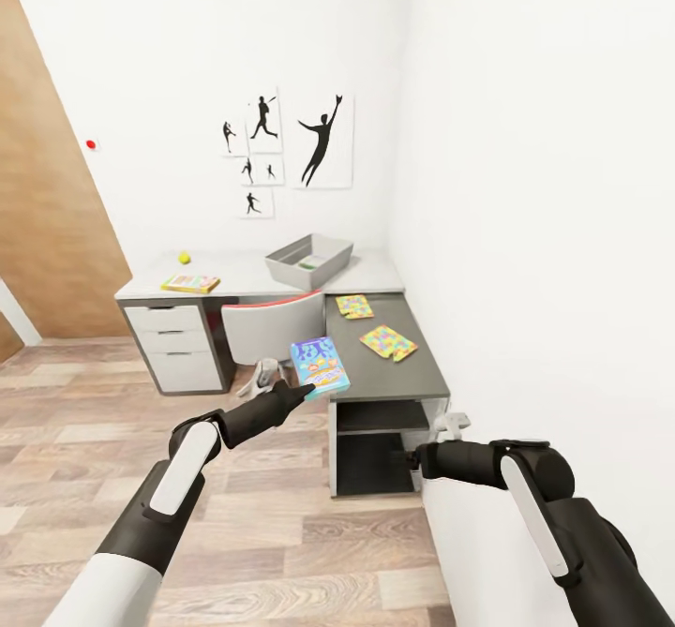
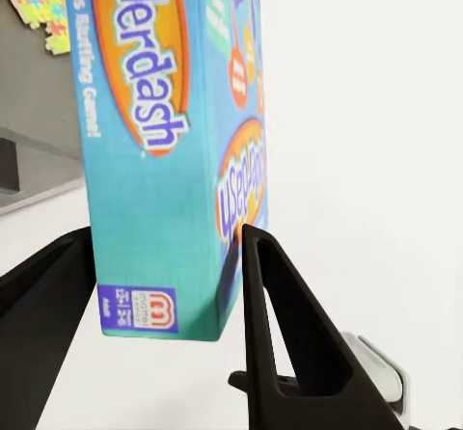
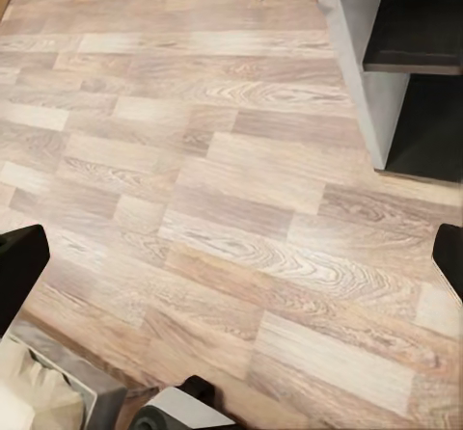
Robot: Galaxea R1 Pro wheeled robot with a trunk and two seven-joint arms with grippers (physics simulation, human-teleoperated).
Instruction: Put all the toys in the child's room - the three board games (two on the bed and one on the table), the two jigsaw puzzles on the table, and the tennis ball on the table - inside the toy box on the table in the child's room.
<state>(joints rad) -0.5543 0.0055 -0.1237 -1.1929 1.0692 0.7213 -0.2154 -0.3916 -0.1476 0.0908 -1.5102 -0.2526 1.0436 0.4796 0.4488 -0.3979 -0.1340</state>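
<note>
Presently left pincer (image 2: 164,285) grips blue board game (image 1: 320,365) by its edge; box may pivot loose before the toy box (image 1: 309,261) ahead.

— Anything readable?

— Only on the blue game box (image 2: 159,150) in the left wrist view. Its cover has big purple letters ending "…derdash", cut off at the start, with a smaller line ending "…ious Bluffing Game!" beside it.

— Any brand?

— A small square logo (image 2: 140,309) near the corner; its letters are too small. The side lettering is hard to read.
</note>
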